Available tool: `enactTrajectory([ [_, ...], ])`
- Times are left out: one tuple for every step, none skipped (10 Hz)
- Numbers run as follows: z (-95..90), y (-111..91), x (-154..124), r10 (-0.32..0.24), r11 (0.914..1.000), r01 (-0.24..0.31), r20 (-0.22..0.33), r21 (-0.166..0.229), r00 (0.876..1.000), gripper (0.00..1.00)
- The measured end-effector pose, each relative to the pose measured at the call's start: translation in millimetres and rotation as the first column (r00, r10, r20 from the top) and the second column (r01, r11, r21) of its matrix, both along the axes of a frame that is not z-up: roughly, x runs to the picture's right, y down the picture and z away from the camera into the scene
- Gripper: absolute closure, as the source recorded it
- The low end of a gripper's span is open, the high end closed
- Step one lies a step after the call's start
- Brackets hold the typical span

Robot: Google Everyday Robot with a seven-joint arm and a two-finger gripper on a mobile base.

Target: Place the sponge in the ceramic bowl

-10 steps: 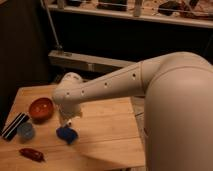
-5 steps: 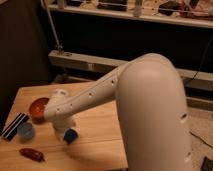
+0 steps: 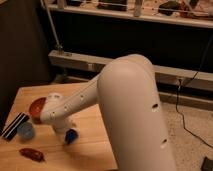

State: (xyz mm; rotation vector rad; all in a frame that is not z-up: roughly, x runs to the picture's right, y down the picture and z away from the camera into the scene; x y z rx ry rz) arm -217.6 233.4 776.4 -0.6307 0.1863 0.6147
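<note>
The dark blue sponge [image 3: 71, 135] sits at the tip of my gripper [image 3: 68, 134], below the white wrist, near the middle of the wooden table [image 3: 90, 142]. The gripper is part open over the sponge, and a pale finger shows against its left side. The reddish-brown ceramic bowl [image 3: 35, 108] stands to the upper left of the sponge. The forearm covers the bowl's right part. My large white arm reaches in from the right and fills the middle of the view.
A light blue cup [image 3: 25, 131] stands left of the gripper, in front of the bowl. A black striped object [image 3: 14, 125] lies at the table's left edge. A dark red elongated object [image 3: 31, 154] lies near the front edge. A metal rack stands behind the table.
The arm has swung, its bulk now nearer and covering more of the table. The sponge has stayed in place below the gripper. The other objects have not moved.
</note>
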Motion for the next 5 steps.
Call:
enactTrajectory([
  [1.0, 1.8, -1.3, 0.002, 1.0000, -0.002, -0.002, -0.004, 1.000, 0.35],
  [3.0, 5.6, -2.2, 0.008, 0.9999, -0.008, -0.009, -0.014, 1.000, 0.35],
  [4.7, 7.5, -2.0, 0.011, 0.9998, -0.011, -0.012, -0.018, 1.000, 0.35],
  [6.2, 8.9, -1.1, 0.012, 0.9997, -0.012, -0.014, -0.021, 1.000, 0.35],
  [8.4, 11.6, -0.2, 0.015, 0.9995, -0.015, -0.014, -0.027, 1.000, 0.35],
])
